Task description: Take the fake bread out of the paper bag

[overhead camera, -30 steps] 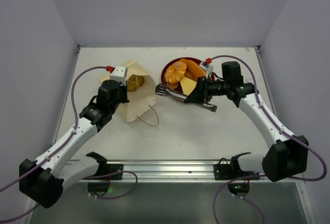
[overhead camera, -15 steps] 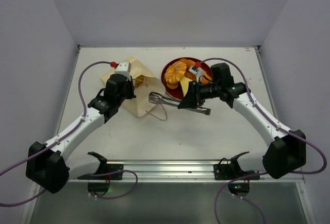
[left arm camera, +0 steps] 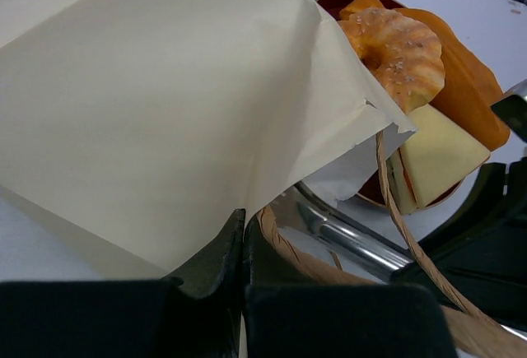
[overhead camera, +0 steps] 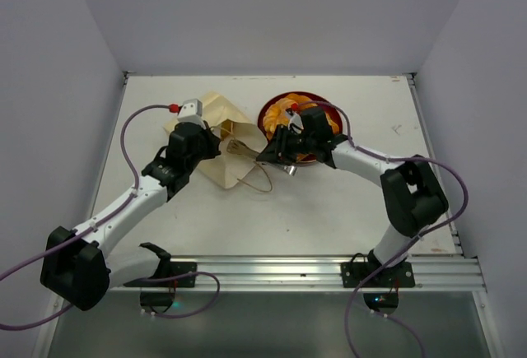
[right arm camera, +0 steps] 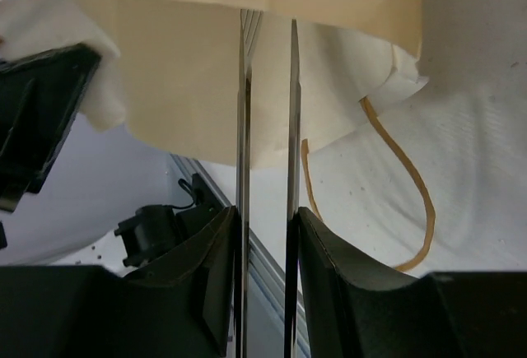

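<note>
The cream paper bag [overhead camera: 221, 123] lies on its side left of the red plate [overhead camera: 265, 117], mouth toward the plate. My left gripper [overhead camera: 200, 140] is shut on the bag's [left arm camera: 165, 111] upper edge, its jaws [left arm camera: 243, 239] pressed together on the paper. My right gripper [overhead camera: 282, 151] holds metal tongs [overhead camera: 239, 147], whose two arms [right arm camera: 244, 127] run up to the bag's mouth [right arm camera: 189, 70]. Fake bread lies on the plate: a ridged bun [left arm camera: 399, 49], a yellow sandwich slice [left arm camera: 440, 156] and an orange roll [left arm camera: 473, 86]. The bag's inside is hidden.
The bag's brown cord handle [overhead camera: 257, 183] loops onto the table in front of the mouth [right arm camera: 416, 189]. The right arm reaches across the plate and covers much of it. A metal rail [overhead camera: 272, 269] runs along the near edge.
My right arm has swung left with the tongs, from beside the plate to the bag's mouth. My left gripper has shifted right a little with the bag.
</note>
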